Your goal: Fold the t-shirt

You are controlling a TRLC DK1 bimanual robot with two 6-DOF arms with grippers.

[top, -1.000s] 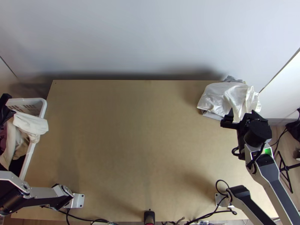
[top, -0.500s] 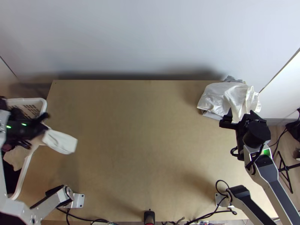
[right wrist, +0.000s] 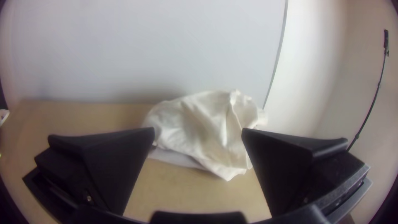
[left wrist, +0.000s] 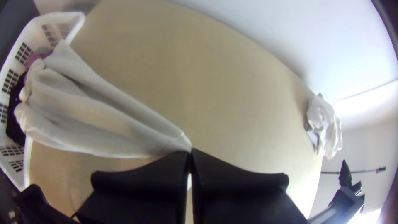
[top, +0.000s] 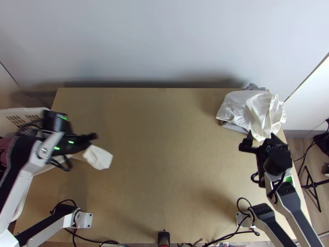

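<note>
My left gripper (top: 91, 142) is over the table's left part, blurred. In the left wrist view this gripper (left wrist: 189, 159) is shut on one end of a white cloth (left wrist: 99, 112), which stretches from the fingertips back to the basket. A bunched end of that cloth (top: 98, 157) shows beside the fingers in the top view. At the table's far right corner lies a bunched white cloth (top: 246, 109) on a grey one. My right gripper (top: 261, 140) stands just in front of that pile. Seen from its wrist, the right gripper (right wrist: 198, 132) is open, the pile (right wrist: 207, 132) beyond its fingers.
A white slatted basket (left wrist: 62, 18) with dark and purplish cloth inside stands at the table's left edge. Bare wooden tabletop (top: 164, 156) spans the middle. A wall rises behind the far edge, and cables run along the near edge.
My left gripper has swung from the basket rightward over the table, drawing the white cloth along. The right gripper has shifted slightly left and toward the near edge, still open.
</note>
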